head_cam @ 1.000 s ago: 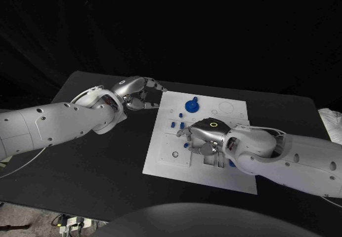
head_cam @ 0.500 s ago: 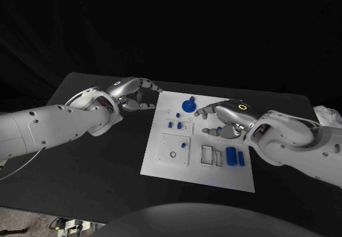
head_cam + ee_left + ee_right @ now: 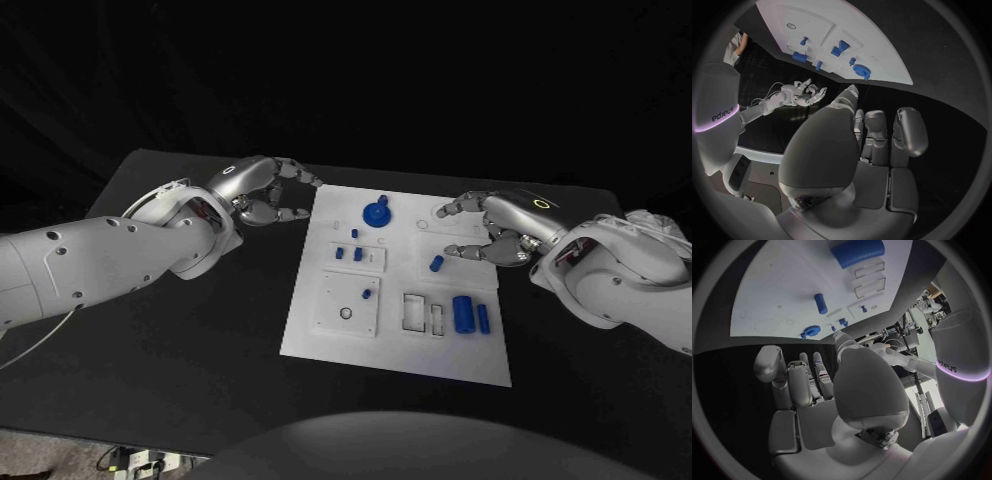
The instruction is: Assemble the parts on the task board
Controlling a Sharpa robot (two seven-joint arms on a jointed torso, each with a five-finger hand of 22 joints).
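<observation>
White task board [image 3: 325,325] sits mid-table [image 3: 173,340], blue parts on it: gear-like piece [image 3: 376,214] near the far edge, small peg [image 3: 436,264] lying loose, two cylinders [image 3: 472,314] toward the right side. Right hand [image 3: 498,232] hovers at the board's right edge, fingers apart, holding nothing, peg just beside its fingertips. Left hand [image 3: 261,190] sits off the board's left far corner, fingers curled, empty.

A black table [image 3: 188,330] carries the white task board [image 3: 332,340] at its middle.
</observation>
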